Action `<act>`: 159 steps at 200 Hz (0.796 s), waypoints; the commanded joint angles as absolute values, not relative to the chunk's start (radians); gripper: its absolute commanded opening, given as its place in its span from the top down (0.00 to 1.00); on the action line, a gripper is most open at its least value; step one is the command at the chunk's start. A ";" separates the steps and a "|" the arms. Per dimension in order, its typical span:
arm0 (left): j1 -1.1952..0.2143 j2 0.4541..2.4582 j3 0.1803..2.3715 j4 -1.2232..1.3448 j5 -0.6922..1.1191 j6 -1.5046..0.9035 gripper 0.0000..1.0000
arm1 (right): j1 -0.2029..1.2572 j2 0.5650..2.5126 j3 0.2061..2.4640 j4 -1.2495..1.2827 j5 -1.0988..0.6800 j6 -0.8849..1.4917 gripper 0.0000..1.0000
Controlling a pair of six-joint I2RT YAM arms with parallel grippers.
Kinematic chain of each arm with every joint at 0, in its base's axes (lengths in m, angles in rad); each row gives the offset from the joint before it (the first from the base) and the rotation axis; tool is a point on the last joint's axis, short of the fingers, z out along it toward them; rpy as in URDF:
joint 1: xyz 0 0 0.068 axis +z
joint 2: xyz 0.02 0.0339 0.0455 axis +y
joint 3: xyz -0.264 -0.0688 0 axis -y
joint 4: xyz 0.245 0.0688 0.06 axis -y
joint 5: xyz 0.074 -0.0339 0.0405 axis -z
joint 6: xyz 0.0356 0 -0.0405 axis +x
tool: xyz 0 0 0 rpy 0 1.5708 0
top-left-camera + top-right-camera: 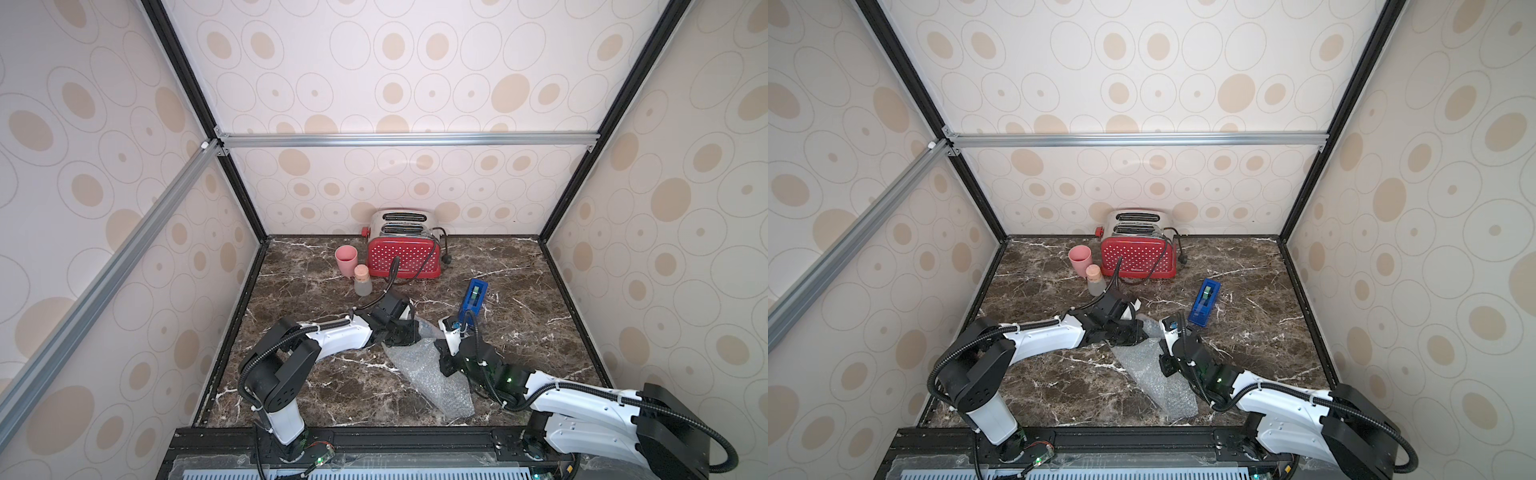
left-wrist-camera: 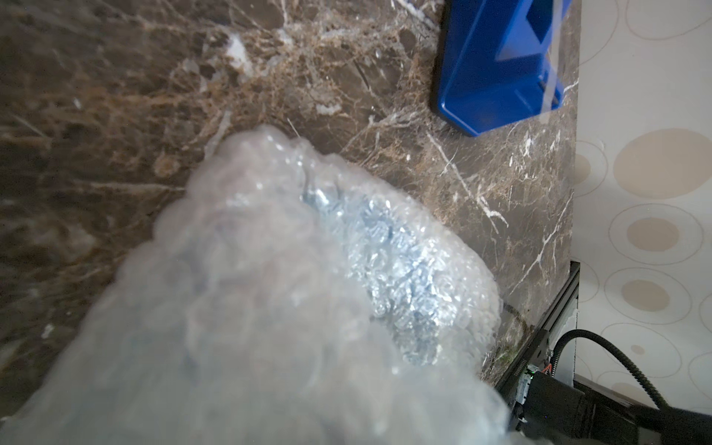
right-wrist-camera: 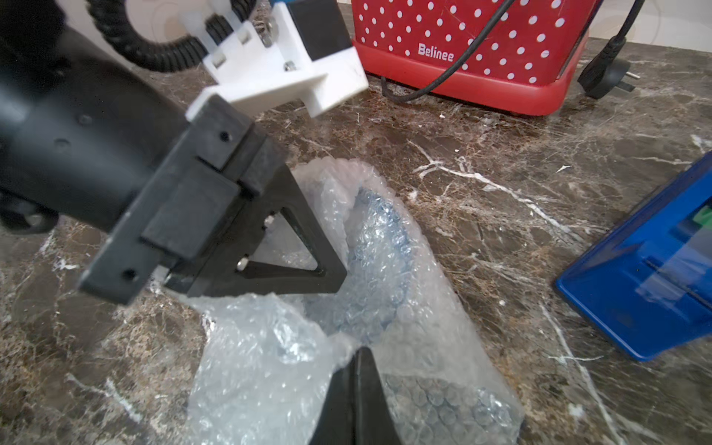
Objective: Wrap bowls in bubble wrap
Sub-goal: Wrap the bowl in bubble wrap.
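A sheet of bubble wrap (image 1: pixel 432 386) lies on the marble table (image 1: pixel 316 386), its far end bunched over the bowl. Only the bowl's blue pattern (image 3: pixel 381 262) shows through the wrap, also in the left wrist view (image 2: pixel 385 250). My left gripper (image 3: pixel 333 279) (image 1: pixel 409 336) is shut on the wrap's raised edge at the bowl's left side; the wrap hides its jaws in its own wrist view. My right gripper (image 3: pixel 356 352) (image 1: pixel 438 345) is shut on a fold of wrap at the bowl's near side. In both top views the arms hide the bowl.
A blue tape dispenser (image 1: pixel 473 297) stands just right of the bundle. At the back are a red dotted toaster (image 1: pixel 405 253) with its cord trailing forward, a pink cup (image 1: pixel 345 259) and a small corked bottle (image 1: pixel 362 282). Enclosure walls bound the table.
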State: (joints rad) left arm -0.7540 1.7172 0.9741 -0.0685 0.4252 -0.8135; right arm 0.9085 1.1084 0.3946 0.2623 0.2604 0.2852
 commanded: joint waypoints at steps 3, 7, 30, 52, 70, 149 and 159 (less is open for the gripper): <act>-0.760 1.724 1.012 -0.095 0.425 -0.790 1.00 | 0.897 1.143 0.444 0.295 0.287 0.265 1.00; -0.760 1.724 1.012 -0.096 0.425 -0.790 1.00 | 0.897 1.147 0.450 0.299 0.289 0.260 1.00; -0.760 1.728 1.017 -0.102 0.425 -0.787 1.00 | 0.885 1.171 0.477 0.304 0.292 0.240 1.00; -0.760 1.733 1.013 -0.099 0.424 -0.787 1.00 | 0.859 1.182 0.495 0.303 0.298 0.236 1.00; -0.759 1.734 1.009 -0.093 0.425 -0.789 1.00 | 0.832 1.202 0.508 0.309 0.276 0.237 1.00; -0.759 1.747 1.011 -0.095 0.436 -0.783 1.00 | 0.741 1.321 0.582 0.353 0.171 0.237 1.00; -0.760 1.750 1.011 -0.094 0.438 -0.782 1.00 | 0.732 1.343 0.597 0.354 0.154 0.238 1.00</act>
State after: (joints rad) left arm -0.7540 1.7298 0.9825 -0.0841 0.4267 -0.8032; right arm 0.7578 1.3033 0.5526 0.3130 0.2016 0.2379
